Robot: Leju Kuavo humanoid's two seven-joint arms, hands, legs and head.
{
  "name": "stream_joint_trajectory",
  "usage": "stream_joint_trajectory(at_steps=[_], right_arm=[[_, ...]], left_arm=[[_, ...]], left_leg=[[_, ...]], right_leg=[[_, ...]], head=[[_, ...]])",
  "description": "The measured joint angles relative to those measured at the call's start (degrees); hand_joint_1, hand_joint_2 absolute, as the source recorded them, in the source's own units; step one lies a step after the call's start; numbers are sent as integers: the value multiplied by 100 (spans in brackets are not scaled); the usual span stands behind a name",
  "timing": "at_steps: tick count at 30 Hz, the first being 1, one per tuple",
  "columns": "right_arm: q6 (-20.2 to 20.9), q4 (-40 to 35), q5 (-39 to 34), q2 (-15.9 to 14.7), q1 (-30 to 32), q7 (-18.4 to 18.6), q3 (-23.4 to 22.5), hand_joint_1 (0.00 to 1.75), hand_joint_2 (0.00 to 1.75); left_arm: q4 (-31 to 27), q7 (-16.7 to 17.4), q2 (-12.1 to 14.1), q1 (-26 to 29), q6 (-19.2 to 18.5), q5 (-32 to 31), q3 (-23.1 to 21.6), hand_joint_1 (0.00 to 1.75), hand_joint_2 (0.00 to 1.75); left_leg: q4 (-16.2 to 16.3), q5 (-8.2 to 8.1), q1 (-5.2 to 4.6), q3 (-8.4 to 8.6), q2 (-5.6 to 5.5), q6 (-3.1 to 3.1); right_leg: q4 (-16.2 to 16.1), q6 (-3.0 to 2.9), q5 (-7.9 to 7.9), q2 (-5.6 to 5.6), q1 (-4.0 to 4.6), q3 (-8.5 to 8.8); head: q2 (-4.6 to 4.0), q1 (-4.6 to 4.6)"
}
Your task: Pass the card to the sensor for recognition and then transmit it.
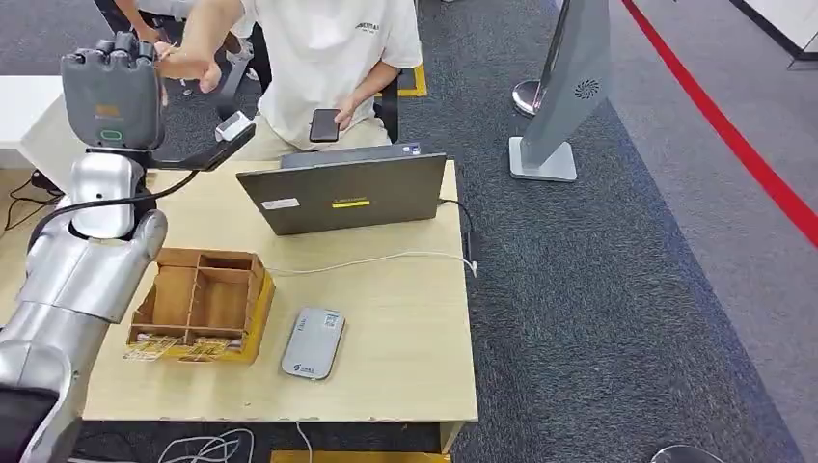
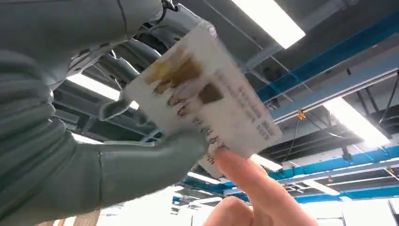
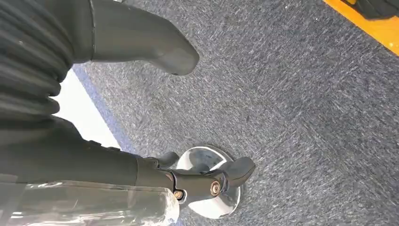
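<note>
My left hand [image 1: 111, 87] is raised high at the table's far left corner. In the left wrist view it pinches a white card [image 2: 207, 89] with brown print between its thumb and darker fingers. A seated person's hand [image 1: 188, 63] reaches up to it, and their fingertips [image 2: 242, 181] touch the card's free edge. The sensor [image 1: 313, 342], a flat grey-white reader, lies on the wooden table [image 1: 405, 318] near its front edge. My right hand [image 3: 108, 165] hangs over grey carpet with its thumb and fingers apart, holding nothing.
A wooden divided box [image 1: 200, 304] stands beside the sensor, below my left arm. An open laptop [image 1: 342, 193] sits at the table's back, with a white cable running across to the right edge. The person holds a phone [image 1: 325, 124]. A grey floor stand [image 1: 564, 92] is at the right.
</note>
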Motion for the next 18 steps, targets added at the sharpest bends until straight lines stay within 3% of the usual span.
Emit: stream_joint_trajectory(at_steps=[10, 12, 18], right_arm=[[-125, 37, -221, -127, 11, 147, 223, 0, 175], [-201, 37, -347, -153, 33, 227, 275, 0, 175], [-391, -197, -717, -199, 368, 586, 448, 0, 175]], left_arm=[[53, -61, -9, 103, 24, 0, 31, 0, 175], [44, -207, -31, 187, 31, 0, 87, 0, 175], [-958, -722, -210, 1186, -142, 7, 437, 0, 175]], left_leg=[[0, 0, 0, 0, 0, 0], [0, 0, -1, 1, 1, 0], [-1, -4, -3, -1, -1, -1]], right_leg=[[0, 0, 0, 0, 0, 0], [0, 0, 0, 1, -1, 0], [-1, -1, -3, 1, -2, -2]], head=[[0, 0], [0, 2], [0, 2]])
